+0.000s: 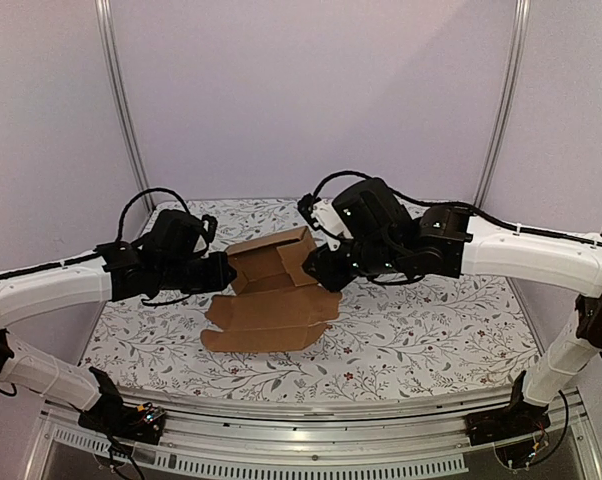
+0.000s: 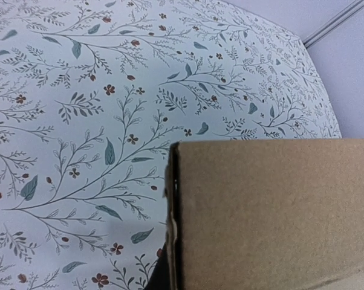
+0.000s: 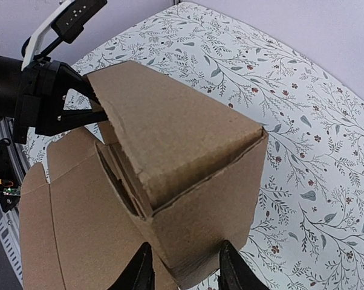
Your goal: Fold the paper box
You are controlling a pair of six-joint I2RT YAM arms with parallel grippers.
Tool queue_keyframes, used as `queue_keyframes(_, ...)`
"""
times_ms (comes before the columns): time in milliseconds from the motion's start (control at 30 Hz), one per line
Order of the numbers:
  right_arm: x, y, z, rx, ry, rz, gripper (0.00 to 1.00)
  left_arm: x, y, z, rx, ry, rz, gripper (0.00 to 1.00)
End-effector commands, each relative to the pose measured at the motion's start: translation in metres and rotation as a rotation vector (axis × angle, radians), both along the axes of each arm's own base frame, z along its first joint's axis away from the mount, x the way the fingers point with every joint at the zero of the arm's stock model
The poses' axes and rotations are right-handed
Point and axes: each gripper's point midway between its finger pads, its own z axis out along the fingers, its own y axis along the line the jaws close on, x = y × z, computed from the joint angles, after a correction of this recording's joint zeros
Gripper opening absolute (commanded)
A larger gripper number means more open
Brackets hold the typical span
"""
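The paper box (image 1: 273, 265) is brown cardboard, half raised into a carton, with its flat flaps (image 1: 266, 322) held above the table in front. My left gripper (image 1: 225, 272) is shut on the carton's left wall. In the right wrist view its fingertips (image 3: 99, 115) pinch that wall's edge. In the left wrist view the cardboard (image 2: 273, 217) fills the lower right and hides the fingers. My right gripper (image 3: 185, 273) is partly shut, its two fingers standing either side of the carton's near corner (image 3: 200, 223), the right one close against the wall.
A floral-patterned table cover (image 1: 431, 320) spreads under everything. Plain walls with metal posts (image 1: 121, 100) close the back and sides. A metal rail (image 1: 301, 435) runs along the near edge by the arm bases.
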Motion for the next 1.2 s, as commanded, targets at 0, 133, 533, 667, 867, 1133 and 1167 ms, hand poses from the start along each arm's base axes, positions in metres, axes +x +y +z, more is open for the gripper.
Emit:
queue_keyframes(0,0.009,0.008,0.004,0.021,-0.038,-0.070,0.34,0.006,0.003,0.004,0.002,0.008,0.031,0.00)
queue_keyframes(133,0.016,0.008,-0.002,0.005,-0.064,-0.125,0.34,0.006,0.005,0.003,0.003,0.016,0.040,0.00)
queue_keyframes(533,0.024,0.017,-0.009,0.015,-0.147,-0.230,0.37,0.004,0.000,-0.001,-0.011,0.043,0.038,0.00)
queue_keyframes(667,0.029,0.017,-0.012,0.012,-0.173,-0.274,0.32,0.002,-0.003,-0.004,-0.011,0.056,0.037,0.00)
queue_keyframes(867,0.035,0.019,-0.016,0.007,-0.215,-0.325,0.23,0.001,-0.009,-0.006,-0.017,0.072,0.035,0.00)
queue_keyframes(1133,0.038,0.025,-0.024,0.004,-0.259,-0.362,0.22,0.001,-0.018,-0.005,-0.028,0.080,0.019,0.00)
queue_keyframes(1167,0.038,0.026,-0.025,0.008,-0.266,-0.367,0.22,0.001,-0.019,-0.006,-0.029,0.081,0.017,0.00)
